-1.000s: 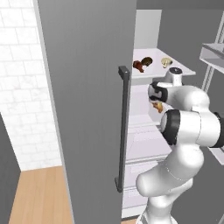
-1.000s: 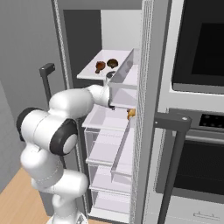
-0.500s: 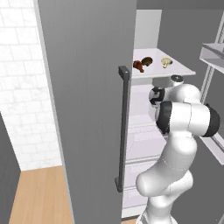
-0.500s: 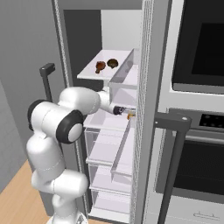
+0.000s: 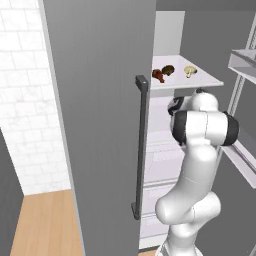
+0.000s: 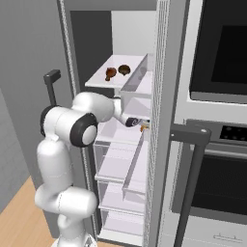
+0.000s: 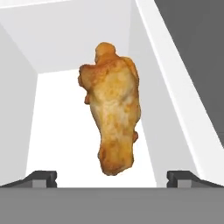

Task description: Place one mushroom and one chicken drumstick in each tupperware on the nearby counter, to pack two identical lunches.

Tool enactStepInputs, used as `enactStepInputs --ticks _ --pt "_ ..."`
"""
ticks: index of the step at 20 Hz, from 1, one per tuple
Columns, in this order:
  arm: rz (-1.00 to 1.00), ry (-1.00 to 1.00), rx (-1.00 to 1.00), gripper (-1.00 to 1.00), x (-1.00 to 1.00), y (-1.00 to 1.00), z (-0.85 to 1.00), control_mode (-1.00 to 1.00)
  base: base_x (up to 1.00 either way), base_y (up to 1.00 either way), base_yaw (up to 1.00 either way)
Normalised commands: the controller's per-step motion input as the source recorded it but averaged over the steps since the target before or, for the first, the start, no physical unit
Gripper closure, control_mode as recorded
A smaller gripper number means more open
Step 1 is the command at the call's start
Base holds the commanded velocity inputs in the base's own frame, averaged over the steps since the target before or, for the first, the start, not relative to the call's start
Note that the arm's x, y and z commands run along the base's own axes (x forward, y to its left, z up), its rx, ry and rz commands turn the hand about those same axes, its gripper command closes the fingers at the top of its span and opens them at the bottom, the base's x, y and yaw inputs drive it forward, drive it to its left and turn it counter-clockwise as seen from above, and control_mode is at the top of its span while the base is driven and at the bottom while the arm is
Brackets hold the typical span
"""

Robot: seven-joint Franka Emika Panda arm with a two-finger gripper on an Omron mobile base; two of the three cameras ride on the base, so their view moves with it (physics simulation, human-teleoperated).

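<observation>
The end effector (image 7: 112, 177) is reaching into the open fridge with its two dark fingertips (image 7: 41, 176) spread wide apart, and a golden-brown chicken drumstick (image 7: 113, 114) lies lengthwise between them on the white floor of a narrow white bin; I cannot tell whether the tips touch the meat, since only their ends poke into the bottom of the hand view. In the right base view the end effector (image 6: 140, 123) sits just below the clear door bin (image 6: 137, 84), right against the edge of the fridge, with a small speck of the drumstick (image 6: 143, 127) showing at its tip, too small to make out in detail. In the left base view the hand is hidden behind the robot's own forearm and elbow. Higher up, on the white shelf (image 5: 210, 80), lie a second drumstick (image 5: 158, 75), a dark brown mushroom (image 5: 168, 70) touching or just beside it, and a paler mushroom (image 5: 189, 71) a little apart; the right base view shows the shelf's drumstick (image 6: 111, 73) and dark mushroom (image 6: 124, 70), with the pale one cut off by the door bin. The big grey fridge door (image 5: 95, 125) with its dark bar handle (image 5: 141, 145) blocks much of the fridge interior from the left. Clear drawers (image 6: 118, 169) stack below the arm, and a black wall oven (image 6: 217, 48) stands to the right of the fridge. No writing is readable anywhere.
</observation>
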Motion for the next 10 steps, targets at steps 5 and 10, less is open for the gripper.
enactStepInputs --ticks 5,10 --pt "0.00 0.00 0.07 -1.00 0.69 -0.19 -0.16 -1.00 0.00 0.00 0.00" --pt "0.00 0.02 0.00 -1.00 0.56 -0.31 -0.20 -1.00 0.00 0.00 0.00"
